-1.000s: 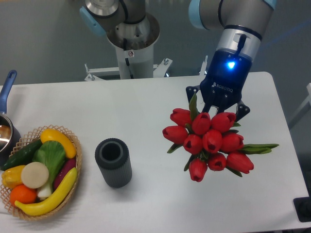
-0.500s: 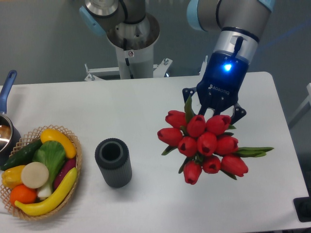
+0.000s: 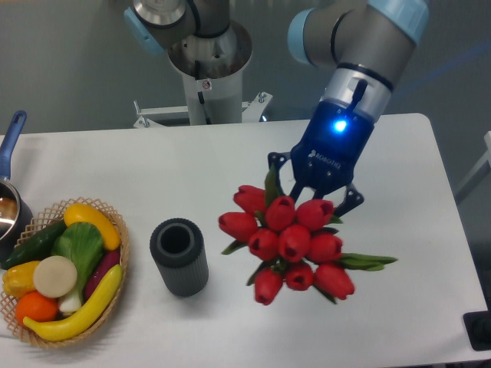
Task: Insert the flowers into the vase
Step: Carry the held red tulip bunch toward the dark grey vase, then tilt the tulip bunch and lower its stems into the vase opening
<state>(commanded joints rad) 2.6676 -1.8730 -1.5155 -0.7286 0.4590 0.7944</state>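
The flowers (image 3: 285, 241), a tight bunch of red tulips with green leaves, hang in the air under my gripper (image 3: 314, 193), which is shut on their stems; the blooms hide the fingertips. The vase (image 3: 179, 256), a dark grey ribbed cylinder with a thick round rim, stands upright on the white table to the left of the bunch. A small gap separates the leftmost bloom from the vase rim.
A wicker basket (image 3: 116, 234) of toy vegetables sits at the left front. A blue-handled metal pot (image 3: 9, 199) is at the left edge. The robot base (image 3: 207, 61) stands behind the table. A dark object (image 3: 479, 331) is at the right front corner.
My gripper has carried the flowers to the left and slightly toward the front, closer to the vase. The vase and basket have not moved.
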